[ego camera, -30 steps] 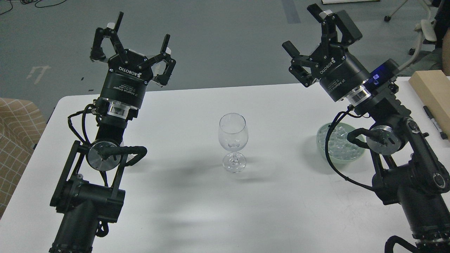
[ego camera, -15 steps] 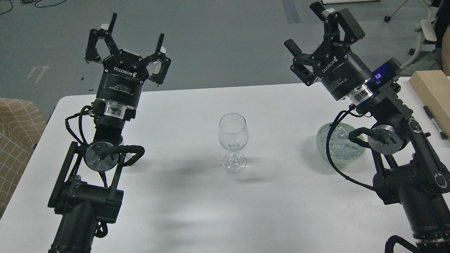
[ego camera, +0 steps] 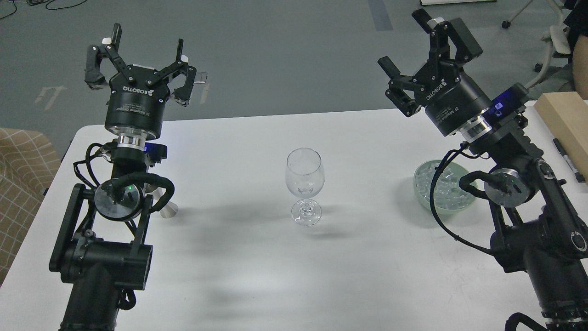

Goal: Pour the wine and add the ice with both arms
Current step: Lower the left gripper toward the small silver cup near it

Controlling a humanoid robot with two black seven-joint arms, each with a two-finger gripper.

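A clear stemmed wine glass [ego camera: 304, 186] stands upright at the middle of the white table [ego camera: 257, 276], with what looks like an ice cube in its bowl. Ice [ego camera: 448, 186] in small clear cubes fills a pale green bowl [ego camera: 425, 195] at the right, partly hidden by my right arm. My left gripper [ego camera: 147, 39] is raised above the table's far left edge, fingers spread open and empty. My right gripper [ego camera: 406, 41] is held high beyond the far right edge, also open and empty. No wine shows.
A small white object [ego camera: 167, 209] pokes out from behind my left arm. A pale wooden block [ego camera: 562, 122] and a black marker [ego camera: 567, 158] lie at the right table edge. A tan checked seat [ego camera: 23, 184] sits left of the table.
My left gripper has swung left and turned, uncovering the small white object behind its arm. My right gripper has shifted slightly right. Glass and bowl have not moved.
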